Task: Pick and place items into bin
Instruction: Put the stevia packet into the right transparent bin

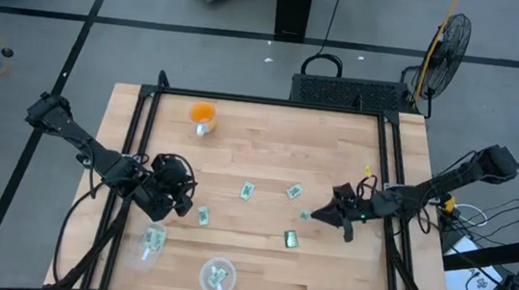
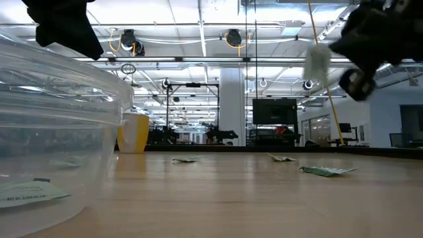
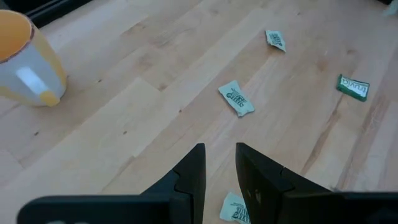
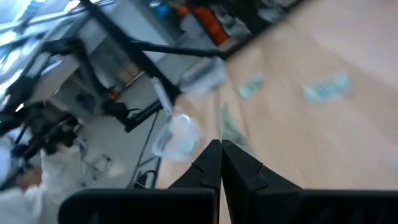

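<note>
Several packets flat on the desk, mid-board, long axes at mixed angles; more already in the bowl. Light, thin, limp: best pinched across the short width. Right tool closed, apparently on one packet. Left tool slightly parted, empty, above another.

perhaps five loose packets, two bins, one cup

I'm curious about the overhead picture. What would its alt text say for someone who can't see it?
Two dark robot arms reach over a wooden table strewn with small pale green packets. The left claw hovers beside one packet, and the right claw is at another. An orange cup stands at the far side, and two clear bins sit near the front edge.
</note>
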`<state>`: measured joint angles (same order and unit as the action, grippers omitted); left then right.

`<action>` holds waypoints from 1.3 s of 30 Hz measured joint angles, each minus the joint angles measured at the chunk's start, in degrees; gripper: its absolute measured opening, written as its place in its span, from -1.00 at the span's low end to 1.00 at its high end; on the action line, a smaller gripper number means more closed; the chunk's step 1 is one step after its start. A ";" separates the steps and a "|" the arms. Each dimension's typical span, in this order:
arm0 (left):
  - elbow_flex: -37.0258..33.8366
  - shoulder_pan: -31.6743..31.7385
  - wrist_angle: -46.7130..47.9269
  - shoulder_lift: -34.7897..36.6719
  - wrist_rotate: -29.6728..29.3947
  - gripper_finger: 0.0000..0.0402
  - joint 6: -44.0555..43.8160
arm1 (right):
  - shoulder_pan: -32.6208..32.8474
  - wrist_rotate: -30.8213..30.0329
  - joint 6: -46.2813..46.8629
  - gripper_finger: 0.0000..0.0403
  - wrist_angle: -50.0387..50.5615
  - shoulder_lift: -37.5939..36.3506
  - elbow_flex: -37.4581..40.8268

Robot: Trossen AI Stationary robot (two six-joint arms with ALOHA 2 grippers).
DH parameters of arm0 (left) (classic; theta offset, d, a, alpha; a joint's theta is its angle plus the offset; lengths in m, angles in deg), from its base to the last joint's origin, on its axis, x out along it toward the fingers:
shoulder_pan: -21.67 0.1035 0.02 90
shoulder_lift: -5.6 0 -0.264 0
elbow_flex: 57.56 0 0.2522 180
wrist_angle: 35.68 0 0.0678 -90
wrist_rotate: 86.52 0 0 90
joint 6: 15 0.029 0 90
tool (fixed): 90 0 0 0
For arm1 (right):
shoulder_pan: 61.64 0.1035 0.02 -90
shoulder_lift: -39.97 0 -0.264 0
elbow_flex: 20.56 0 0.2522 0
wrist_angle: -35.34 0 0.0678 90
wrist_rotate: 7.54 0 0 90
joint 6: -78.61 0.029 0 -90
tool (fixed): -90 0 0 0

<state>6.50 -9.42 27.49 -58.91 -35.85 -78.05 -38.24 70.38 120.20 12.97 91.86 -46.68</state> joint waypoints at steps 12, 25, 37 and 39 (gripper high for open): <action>0.00 0.01 -0.02 0.00 -2.75 -0.54 0.31 | -6.49 0.96 -26.90 -1.00 29.18 9.56 -26.95; 0.00 2.94 -0.02 0.00 -4.41 -0.54 0.59 | -9.21 28.74 -27.25 -1.00 -12.22 39.45 -30.70; 0.00 3.32 -0.02 0.00 -4.18 -0.54 2.70 | -2.49 21.11 -32.23 -1.00 15.90 56.52 -58.19; 0.00 3.32 -0.03 0.00 -4.17 -0.54 2.56 | -2.07 21.12 -29.76 -1.00 15.13 57.71 -58.77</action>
<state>6.50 -6.10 27.46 -58.91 -40.02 -75.49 -40.32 91.50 90.44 28.10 149.58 -105.45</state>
